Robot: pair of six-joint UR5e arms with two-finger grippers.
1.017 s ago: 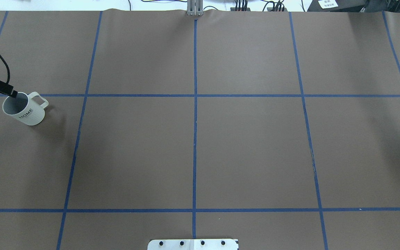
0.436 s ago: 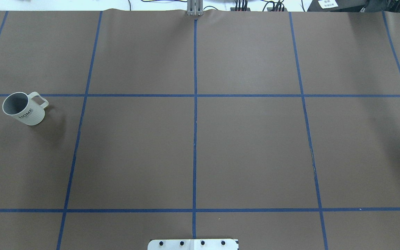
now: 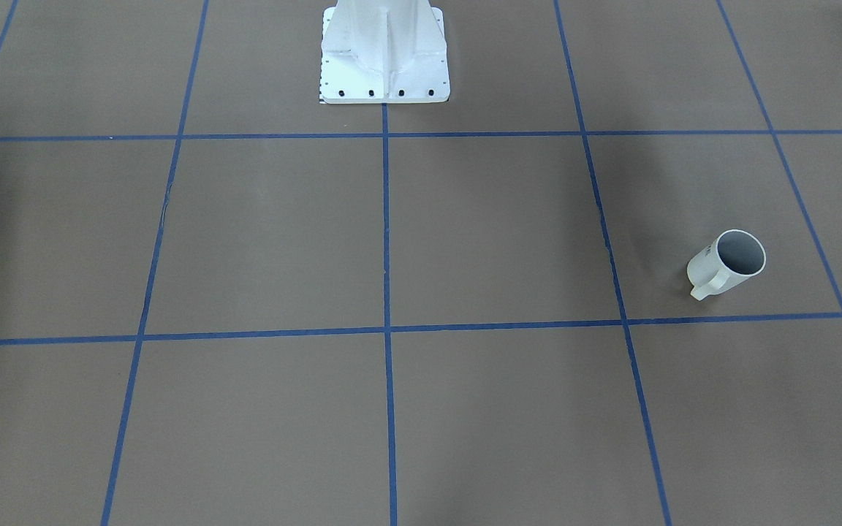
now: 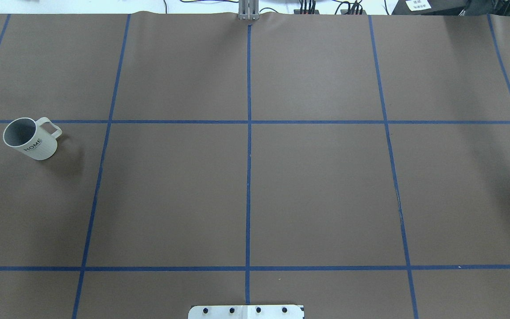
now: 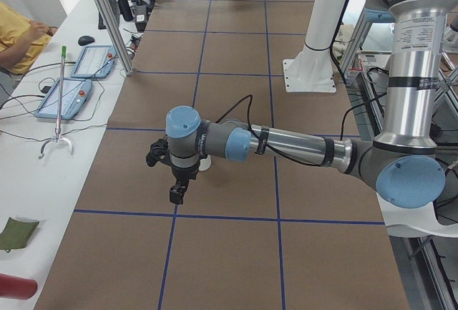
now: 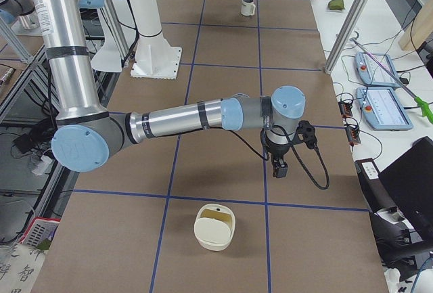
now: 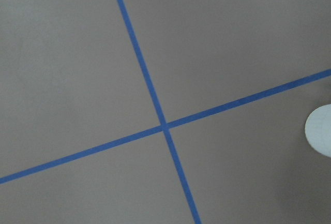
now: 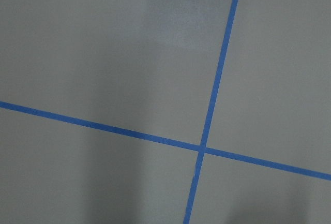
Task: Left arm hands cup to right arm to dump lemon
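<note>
The brown, blue-taped worktop (image 4: 317, 186) carries the cup (image 4: 31, 141) upright near its left end, mouth up, handle toward the far edge and centre. The left pincer (image 5: 176, 195), at the rim a second ago, now hangs high and clear of it, endward. Whether it or the right pincer (image 6: 279, 169) is wide or narrow, I cannot tell.

A robotics lab: tape-gridded table (image 4: 326, 199), teach pendants (image 5: 64, 99) alongside (cables (image 4: 307, 6) trailing too).
</note>
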